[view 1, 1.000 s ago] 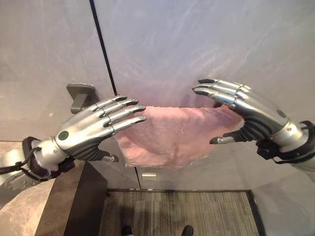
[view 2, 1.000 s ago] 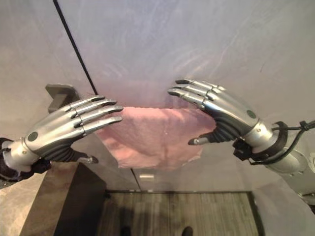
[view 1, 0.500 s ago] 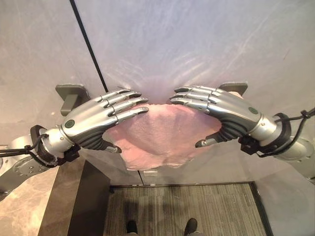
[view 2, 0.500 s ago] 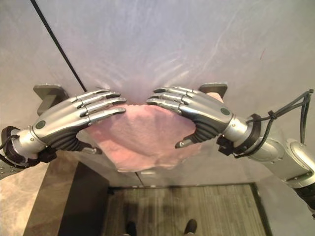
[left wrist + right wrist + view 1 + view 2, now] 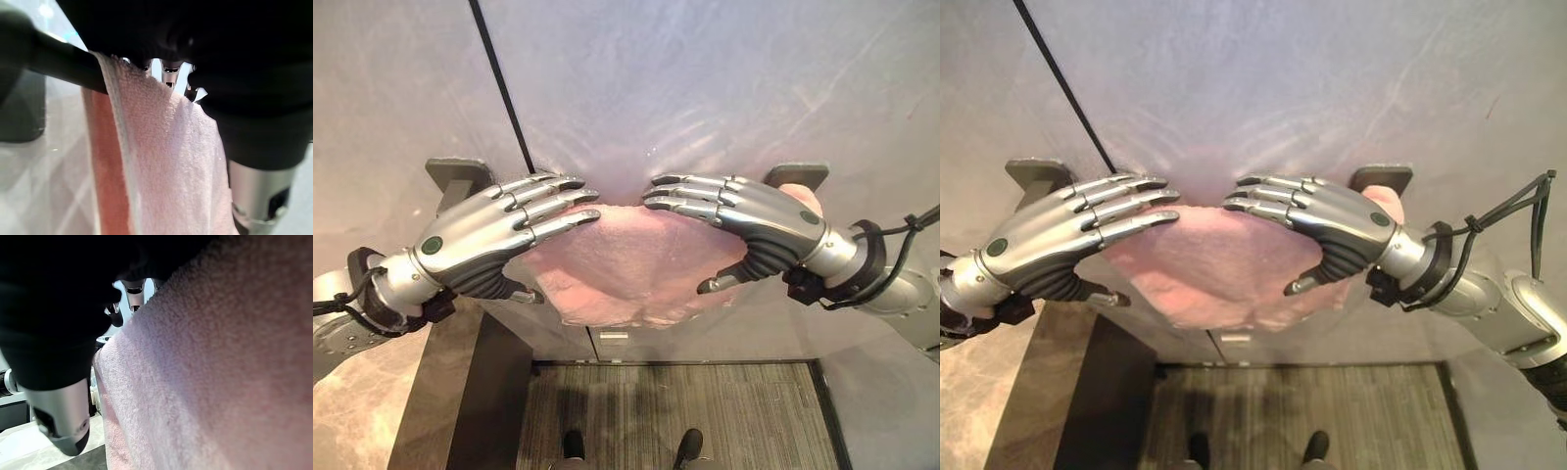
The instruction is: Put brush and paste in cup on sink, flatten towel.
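Note:
A pink towel [image 5: 626, 264] hangs over a dark rail [image 5: 58, 66] between two grey wall brackets [image 5: 455, 176] [image 5: 795, 176]. My left hand [image 5: 480, 240] lies on the towel's top edge from the left, fingers straight, thumb below, just clear of the cloth. My right hand [image 5: 754, 220] lies on the top edge from the right in the same way, and the two sets of fingertips nearly meet at the middle. Both hands are open. The towel [image 5: 161, 161] hangs close past the left hand in its wrist view. In the right wrist view the towel [image 5: 220, 357] hangs just as close.
The wall behind is pale grey with a dark vertical seam [image 5: 504, 88]. A marble counter edge [image 5: 362, 411] and a dark panel [image 5: 475, 411] stand at the lower left. Striped grey flooring [image 5: 685, 411] lies below the towel.
My right hand has moved toward the left one along the towel's top edge, while the left has stayed about where it was. The view has also shifted, and the right bracket has come into sight.

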`<state>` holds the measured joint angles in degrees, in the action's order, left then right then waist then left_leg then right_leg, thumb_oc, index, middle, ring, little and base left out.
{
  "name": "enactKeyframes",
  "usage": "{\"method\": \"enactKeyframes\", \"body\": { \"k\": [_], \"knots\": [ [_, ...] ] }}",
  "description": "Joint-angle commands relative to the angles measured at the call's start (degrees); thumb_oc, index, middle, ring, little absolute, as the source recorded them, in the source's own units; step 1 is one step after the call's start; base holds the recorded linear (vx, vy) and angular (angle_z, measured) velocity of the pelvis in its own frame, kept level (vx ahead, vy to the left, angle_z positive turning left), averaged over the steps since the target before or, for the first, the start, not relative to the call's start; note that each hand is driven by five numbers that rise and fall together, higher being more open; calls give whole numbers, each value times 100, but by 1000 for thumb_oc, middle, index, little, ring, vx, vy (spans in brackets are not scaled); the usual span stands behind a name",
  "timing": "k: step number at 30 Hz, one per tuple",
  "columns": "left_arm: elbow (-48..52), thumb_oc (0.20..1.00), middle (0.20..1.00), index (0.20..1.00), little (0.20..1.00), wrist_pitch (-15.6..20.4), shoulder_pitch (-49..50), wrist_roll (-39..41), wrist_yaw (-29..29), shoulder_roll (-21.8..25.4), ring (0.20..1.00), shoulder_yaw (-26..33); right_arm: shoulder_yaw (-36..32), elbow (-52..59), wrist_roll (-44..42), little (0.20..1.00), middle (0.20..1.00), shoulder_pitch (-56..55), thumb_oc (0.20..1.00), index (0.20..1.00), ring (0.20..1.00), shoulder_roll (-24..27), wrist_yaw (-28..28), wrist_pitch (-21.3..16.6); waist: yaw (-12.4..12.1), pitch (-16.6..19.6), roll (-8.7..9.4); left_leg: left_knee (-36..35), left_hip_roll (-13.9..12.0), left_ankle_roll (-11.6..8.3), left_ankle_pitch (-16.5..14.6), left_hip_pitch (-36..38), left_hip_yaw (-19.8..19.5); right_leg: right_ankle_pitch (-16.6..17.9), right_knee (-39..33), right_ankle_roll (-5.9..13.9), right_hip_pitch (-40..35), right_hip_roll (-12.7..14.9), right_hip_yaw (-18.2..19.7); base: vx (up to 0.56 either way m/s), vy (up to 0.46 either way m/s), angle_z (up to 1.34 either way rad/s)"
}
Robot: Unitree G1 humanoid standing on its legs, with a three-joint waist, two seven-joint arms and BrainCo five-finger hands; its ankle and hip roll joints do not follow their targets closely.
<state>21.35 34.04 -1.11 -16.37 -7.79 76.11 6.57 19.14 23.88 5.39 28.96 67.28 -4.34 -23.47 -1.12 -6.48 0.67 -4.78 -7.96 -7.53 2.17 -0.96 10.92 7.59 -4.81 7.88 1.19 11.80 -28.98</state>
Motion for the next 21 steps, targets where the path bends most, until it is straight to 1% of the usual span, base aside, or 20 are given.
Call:
{"method": "enactKeyframes", "body": {
  "k": [1, 7, 15, 19, 20, 21],
  "knots": [
    [-675, 1000, 1000, 1000, 1000, -391, 471, -92, 84, 201, 1000, 335, 79, -167, 1, 1000, 1000, 417, 1000, 1000, 1000, -214, -63, 267, -228, -13, 255, -22, 89, 64, 245, -238, 119, 401, 100, 674, -337, 596, 25, 0, 0, 0],
    [-692, 1000, 1000, 1000, 1000, -362, 688, -131, 92, 189, 1000, 524, 143, -128, -43, 1000, 1000, 478, 1000, 1000, 1000, -300, -94, 241, -246, -16, 264, -22, 97, 71, 242, -240, 111, 410, 81, 673, -355, 616, -9, 0, 0, 0],
    [-791, 1000, 1000, 1000, 1000, -381, 908, -249, 84, 173, 1000, 758, 126, -172, -22, 1000, 1000, 401, 1000, 1000, 1000, -295, -185, 254, -288, -12, 270, -22, 101, 63, 246, -241, 121, 403, 51, 675, -379, 621, -28, 0, 0, 0],
    [-914, 1000, 1000, 1000, 1000, -397, 1006, -339, 108, 151, 1000, 810, 135, -278, 82, 1000, 1000, 317, 1000, 1000, 1000, -171, -247, 272, -276, -20, 275, -22, 93, 52, 257, -259, 117, 409, 50, 678, -373, 622, -46, 0, 0, 0],
    [-997, 1000, 1000, 1000, 1000, -380, 1171, -416, 127, 161, 1000, 911, -14, -347, 53, 1000, 1000, 61, 1000, 1000, 1000, -47, -300, 269, -253, -31, 262, -22, 94, 51, 264, -274, 119, 418, 45, 682, -365, 625, -46, 0, 0, 0],
    [-990, 1000, 1000, 1000, 1000, -377, 1188, -417, 124, 169, 1000, 925, -44, -332, 51, 1000, 1000, 30, 1000, 1000, 1000, -51, -306, 269, -256, -27, 271, -22, 95, 51, 264, -276, 118, 418, 45, 682, -363, 625, -46, 0, 0, 0]
  ]
}}
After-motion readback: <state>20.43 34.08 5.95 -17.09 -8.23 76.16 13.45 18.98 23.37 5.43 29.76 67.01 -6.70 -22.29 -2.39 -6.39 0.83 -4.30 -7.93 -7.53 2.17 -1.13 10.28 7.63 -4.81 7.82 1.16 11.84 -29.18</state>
